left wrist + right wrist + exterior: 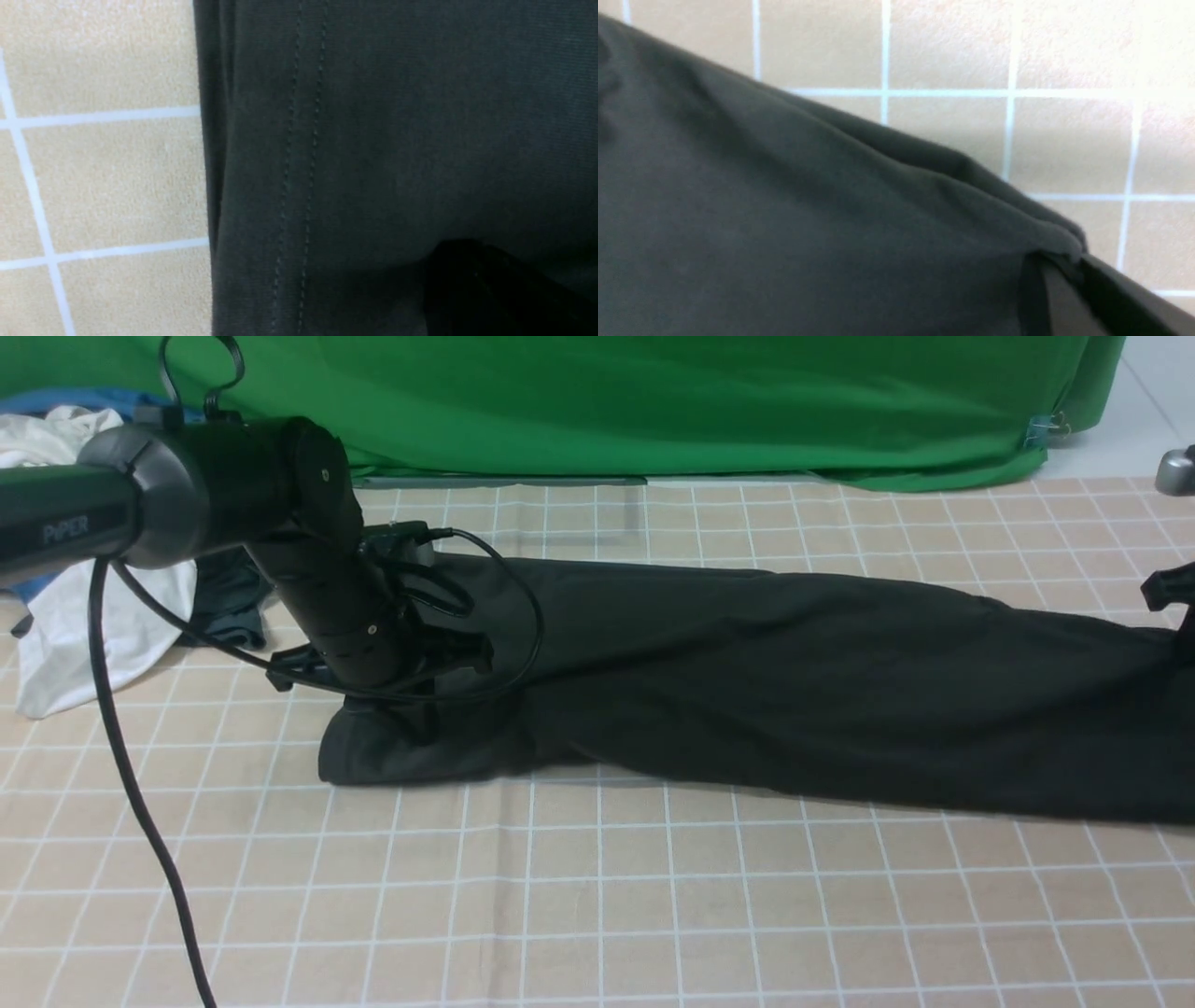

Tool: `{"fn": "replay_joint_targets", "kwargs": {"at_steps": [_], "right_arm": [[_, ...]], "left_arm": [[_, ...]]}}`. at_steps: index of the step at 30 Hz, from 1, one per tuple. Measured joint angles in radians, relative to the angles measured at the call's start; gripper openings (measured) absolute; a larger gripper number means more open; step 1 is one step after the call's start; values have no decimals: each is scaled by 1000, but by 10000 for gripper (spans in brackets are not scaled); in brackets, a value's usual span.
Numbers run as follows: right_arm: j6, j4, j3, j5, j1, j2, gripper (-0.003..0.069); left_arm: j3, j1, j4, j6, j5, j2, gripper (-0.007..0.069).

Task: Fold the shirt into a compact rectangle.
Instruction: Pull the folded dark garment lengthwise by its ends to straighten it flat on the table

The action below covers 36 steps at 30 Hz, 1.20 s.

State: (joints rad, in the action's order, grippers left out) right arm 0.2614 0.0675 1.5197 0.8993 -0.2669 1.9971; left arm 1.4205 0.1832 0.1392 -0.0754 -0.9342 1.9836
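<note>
The black shirt [803, 681] lies stretched in a long band across the checked tablecloth, from left of centre to the right edge of the front view. My left gripper [411, 709] reaches down onto the shirt's bunched left end and is shut on the cloth. In the left wrist view a double-stitched hem of the shirt [373, 140] runs past the dark gripper [467, 289]. My right gripper [1181, 625] shows only partly at the shirt's right end. In the right wrist view that gripper [1064, 266] pinches a folded edge of the shirt [808, 210].
A white garment [84, 607], blue clothes [93, 401] and a smaller dark garment [224, 607] are piled at the far left. A green backdrop [653, 401] hangs at the back. The left arm's cable [131, 784] dangles over the beige checked tablecloth [597, 896].
</note>
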Motion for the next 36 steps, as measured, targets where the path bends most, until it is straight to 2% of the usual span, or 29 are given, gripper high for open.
{"fn": "replay_joint_targets", "kwargs": {"at_steps": [5, 7, 9, 11, 12, 13, 14, 15, 17, 18, 19, 21, 22, 23, 24, 29, 31, 36], "right_arm": [[-2, -31, 0, -52, 1, 18, 83], [-20, -59, 0, -100, 2, 31, 145], [-61, -79, 4, -118, 2, 33, 246], [-91, -90, 21, -89, 1, 33, 356], [-97, -90, 26, -76, 1, 32, 365], [-113, -91, 46, -16, 2, 26, 417], [-123, -91, 59, 24, 3, 20, 434], [-131, -90, 72, 75, 7, 10, 433], [-135, -89, 85, 159, 16, -24, 384], [-134, -83, 86, 212, 28, -57, 295], [-132, -81, 86, 229, 35, -79, 253], [-129, -68, 72, 259, 55, -136, 118], [-128, -68, 69, 262, 57, -150, 108], [-128, -68, 43, 264, 76, -196, 60], [-128, -55, 13, 263, 92, -252, 42], [-127, -26, -110, 220, 145, -401, 36], [-127, -13, -188, 174, 169, -465, 36], [-127, -7, -270, 123, 185, -509, 36]], "left_arm": [[0, 0, 0, 0, 1, 0, 11], [0, 0, -1, 0, 7, 0, 11], [-1, 0, -3, 0, 10, -6, 11], [-1, 0, -16, -2, 15, -23, 11], [-1, 0, -21, -5, 16, -28, 11], [-1, 0, -46, -24, 21, -52, 11], [-2, 0, -60, -44, 25, -69, 11], [-2, 0, -77, -62, 26, -92, 11], [-5, 0, -98, -78, 21, -146, 11], [-17, 0, -105, -87, 12, -186, 11], [-32, 0, -106, -93, 7, -214, 11], [-67, 0, -113, -107, 6, -257, 11], [-77, 0, -116, -109, 6, -266, 11], [-113, 0, -127, -130, 12, -291, 11], [-156, 0, -139, -151, 21, -308, 11], [-244, 0, -185, -215, 54, -306, 16], [-266, 0, -225, -282, 105, -295, 46], [-271, 0, -274, -326, 218, -272, 200]]}}
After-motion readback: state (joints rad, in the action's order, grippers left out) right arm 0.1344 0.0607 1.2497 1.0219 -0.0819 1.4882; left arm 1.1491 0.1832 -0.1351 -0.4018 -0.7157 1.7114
